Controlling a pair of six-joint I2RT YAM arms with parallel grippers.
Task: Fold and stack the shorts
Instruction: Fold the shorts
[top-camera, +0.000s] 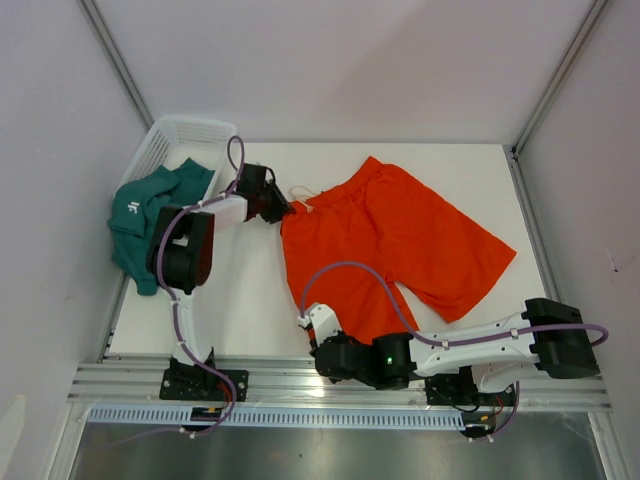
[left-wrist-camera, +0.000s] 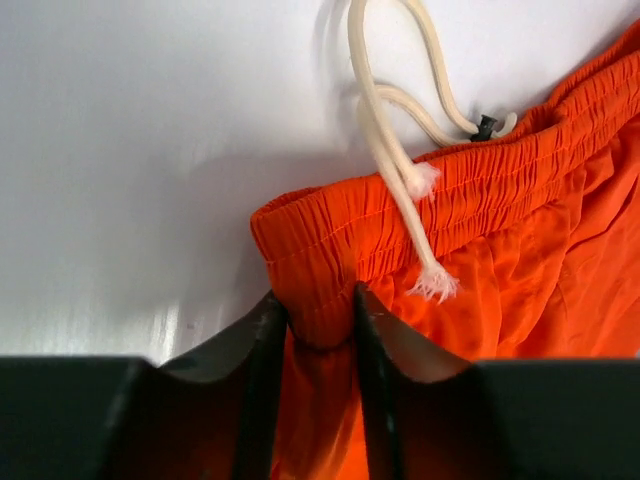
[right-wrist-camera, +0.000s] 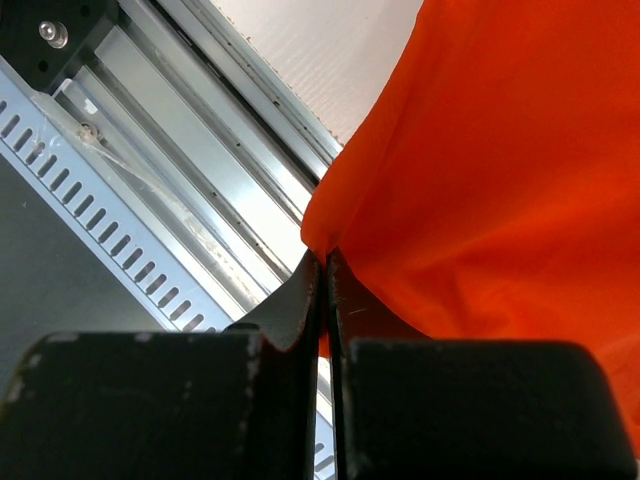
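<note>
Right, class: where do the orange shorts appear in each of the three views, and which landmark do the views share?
Top external: orange shorts spread centre-right on the white table.
Left wrist: lower right, waistband corner between the left gripper fingers.
Right wrist: filling the right side, edge pinched in the right gripper.
Shared landmark: the white table.

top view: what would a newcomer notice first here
The bright orange shorts spread across the white table dominate, with the right gripper pinching a leg hem at the near edge and the left gripper straddling the waistband corner. The dark teal shorts spill from the white basket at far left.
</note>
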